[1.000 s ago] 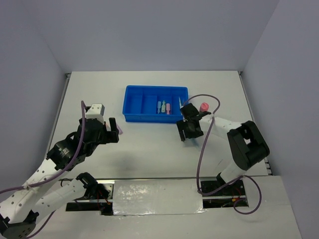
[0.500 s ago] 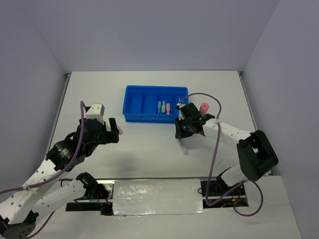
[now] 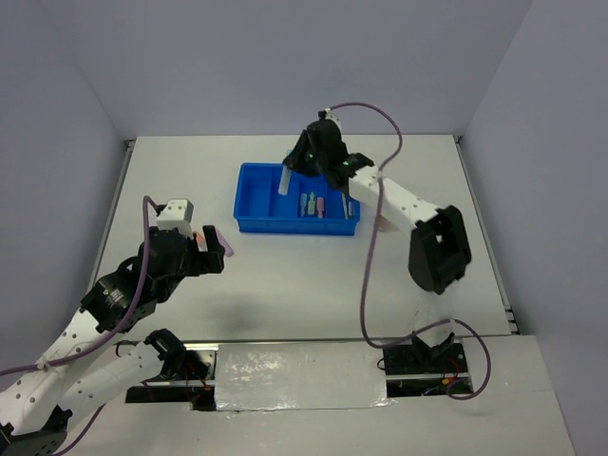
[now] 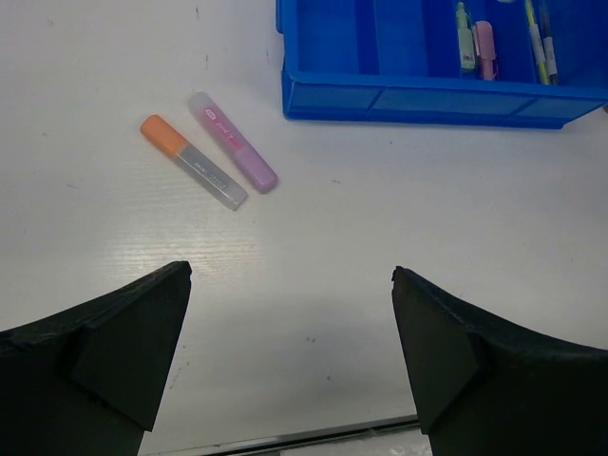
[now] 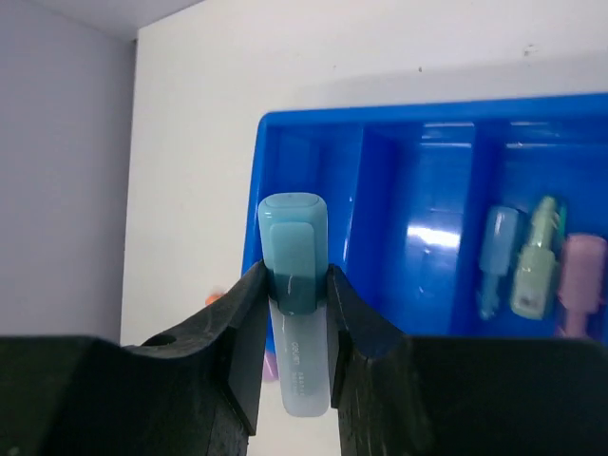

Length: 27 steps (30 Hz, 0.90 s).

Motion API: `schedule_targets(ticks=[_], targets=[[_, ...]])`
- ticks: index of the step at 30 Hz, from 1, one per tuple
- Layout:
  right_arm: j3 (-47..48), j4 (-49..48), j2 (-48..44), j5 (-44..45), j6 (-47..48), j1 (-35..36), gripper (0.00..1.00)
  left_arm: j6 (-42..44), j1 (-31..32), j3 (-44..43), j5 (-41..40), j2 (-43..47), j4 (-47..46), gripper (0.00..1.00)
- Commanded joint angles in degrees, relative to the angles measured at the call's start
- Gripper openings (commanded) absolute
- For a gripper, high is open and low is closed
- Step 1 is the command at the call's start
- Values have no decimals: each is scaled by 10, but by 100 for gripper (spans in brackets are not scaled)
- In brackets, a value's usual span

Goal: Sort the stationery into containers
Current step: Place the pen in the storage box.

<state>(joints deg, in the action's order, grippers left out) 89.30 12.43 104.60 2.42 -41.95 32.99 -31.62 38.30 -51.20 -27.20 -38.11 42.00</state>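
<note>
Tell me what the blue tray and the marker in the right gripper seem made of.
Blue tray: likely moulded hard plastic, glossy; highlights glint on its floor. Teal marker in the right gripper: plastic too, it seems; smooth opaque cap, frosted translucent barrel with printed lettering.

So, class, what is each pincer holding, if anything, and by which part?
The right pincer clamps a light-blue marker at its middle, just below the cap. The left pincer is open and holds nothing.
</note>
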Motion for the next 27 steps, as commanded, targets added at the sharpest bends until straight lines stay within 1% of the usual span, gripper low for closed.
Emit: schedule_targets(ticks=[1,2,4,6,8,9,10,11,12,13,14,16,17,18,19,20,21,22,23,24,25,26,27], targets=[[135,86,103,56,-37,3,0,-1,-1,-1,-15,6,-11,99],[153,93,140,67,-39,3,0,-4,-1,-3,-19,6,-9,99],[196,105,176,84,-38,1,0,-9,-2,-5,-30,4,-3,99],[201,101,187,89,-31,3,1,-10,-2,-6,-32,3,-3,99],[202,90,194,85,-21,3,9,-11,-2,-7,-35,1,-3,99],[201,87,196,81,-16,2,16,-11,-2,-7,-35,-3,-3,99],[200,81,196,76,-7,3,33,-11,-3,-7,-36,-5,-3,99],[196,74,192,68,-2,4,42,-11,-5,-8,-35,-7,-2,99],[186,65,190,52,6,5,48,-12,-7,-9,-35,-11,-1,99],[185,60,187,49,10,6,72,-13,-13,-10,-37,-18,0,99],[187,59,182,48,24,10,80,-20,-17,-14,-40,-22,5,99],[202,70,177,45,36,14,88,-31,-33,-18,-52,-36,17,99],[207,74,166,48,48,14,91,-55,-36,-22,-86,-42,24,99],[213,75,158,49,54,16,100,-83,-38,-27,-107,-60,54,99],[213,77,140,40,63,16,100,-112,-45,-35,-126,-72,73,99],[214,81,128,37,66,16,100,-154,-51,-36,-123,-85,84,99],[202,85,113,35,70,19,100,-164,-57,-32,-109,-111,77,99],[186,84,69,30,78,22,100,-172,-70,-16,-96,-125,62,99],[130,75,43,23,84,26,100,-186,-79,-8,-74,-140,49,99],[96,45,11,16,99,35,100,-187,-102,10,-60,-172,8,99],[19,29,-53,0,106,39,100,-188,-116,17,-47,-193,-11,99],[-20,11,-84,-11,114,47,100,-187,-131,21,-16,-213,-29,98],[-52,-15,-141,-21,132,59,100,-189,-156,22,-4,-256,-55,97]])
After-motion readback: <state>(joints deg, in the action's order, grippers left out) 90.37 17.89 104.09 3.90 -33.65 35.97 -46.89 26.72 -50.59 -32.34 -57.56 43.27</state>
